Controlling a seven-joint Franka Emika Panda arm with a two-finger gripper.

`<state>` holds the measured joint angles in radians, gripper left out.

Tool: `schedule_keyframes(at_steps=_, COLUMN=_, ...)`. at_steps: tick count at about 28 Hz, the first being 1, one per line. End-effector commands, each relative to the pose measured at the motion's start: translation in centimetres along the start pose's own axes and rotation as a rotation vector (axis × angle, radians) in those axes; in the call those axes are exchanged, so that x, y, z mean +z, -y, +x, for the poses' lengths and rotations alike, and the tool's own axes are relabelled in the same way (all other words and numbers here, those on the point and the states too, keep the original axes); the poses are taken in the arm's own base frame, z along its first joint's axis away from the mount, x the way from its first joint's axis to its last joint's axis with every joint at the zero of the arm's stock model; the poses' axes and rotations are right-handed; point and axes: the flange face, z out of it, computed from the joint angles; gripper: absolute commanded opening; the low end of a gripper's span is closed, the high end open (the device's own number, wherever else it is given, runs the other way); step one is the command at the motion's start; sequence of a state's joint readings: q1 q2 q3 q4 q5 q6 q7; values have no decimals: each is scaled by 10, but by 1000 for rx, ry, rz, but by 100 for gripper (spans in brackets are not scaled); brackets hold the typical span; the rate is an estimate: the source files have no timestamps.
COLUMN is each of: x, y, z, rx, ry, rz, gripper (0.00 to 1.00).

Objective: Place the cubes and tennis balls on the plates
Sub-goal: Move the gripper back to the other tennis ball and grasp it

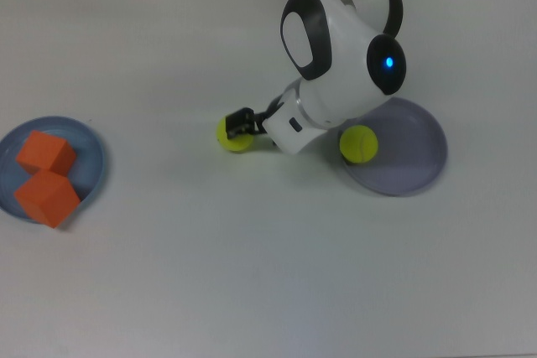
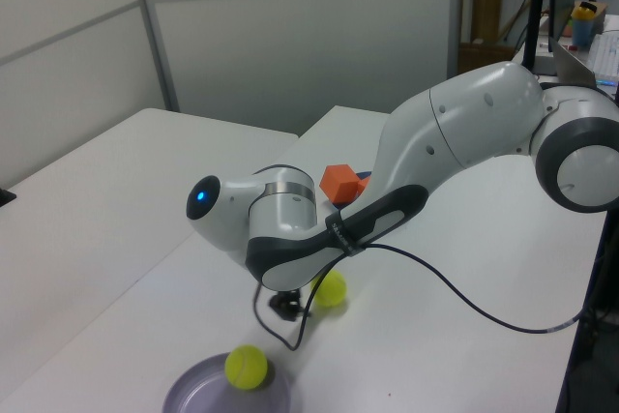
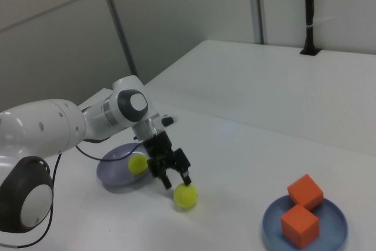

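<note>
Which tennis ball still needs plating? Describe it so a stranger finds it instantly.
Start at the lavender plate on the top view's right, which already holds one tennis ball. The loose tennis ball lies on the bare white table just to the top view's left of that plate, right at the gripper.

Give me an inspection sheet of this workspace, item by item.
Surface: white table, bare around the job's things.
Cubes: two orange cubes on the blue plate, at the top view's left.
Tennis balls: one ball on the lavender plate; the other ball on the table, off both plates.
Clutter: nothing seen.
Claw: claw open, fingers just beside the loose ball, not around it.
Cables: a black cable loops off the arm above the table.
Surroundings: grey wall panels; a black post at the table's far edge in the right view.
</note>
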<state>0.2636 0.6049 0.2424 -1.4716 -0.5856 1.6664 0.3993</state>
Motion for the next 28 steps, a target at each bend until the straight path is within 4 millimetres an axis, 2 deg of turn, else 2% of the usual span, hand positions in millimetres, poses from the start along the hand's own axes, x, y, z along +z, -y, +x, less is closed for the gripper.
schedule_keyframes(at_steps=1, x=7, y=-21, z=-31, rx=-57, ry=163, rz=-83, gripper=100)
schedule_keyframes(at_steps=3, x=7, y=-36, z=-38, rx=-59, ry=221, rz=-98, gripper=100)
schedule_keyframes(at_steps=7, x=12, y=-48, z=-40, rx=-70, ry=251, rz=-102, gripper=100)
schedule_keyframes(at_steps=9, x=26, y=-62, z=-35, rx=-54, ry=262, rz=-112, gripper=100)
schedule_keyframes(at_steps=15, x=53, y=-76, z=-16, rx=-41, ry=212, rz=-112, gripper=100)
schedule_keyframes(at_steps=20, x=75, y=-72, z=-6, rx=-51, ry=194, rz=-106, gripper=100)
schedule_keyframes(at_steps=28, x=77, y=-67, z=-3, rx=-58, ry=182, rz=-96, gripper=100)
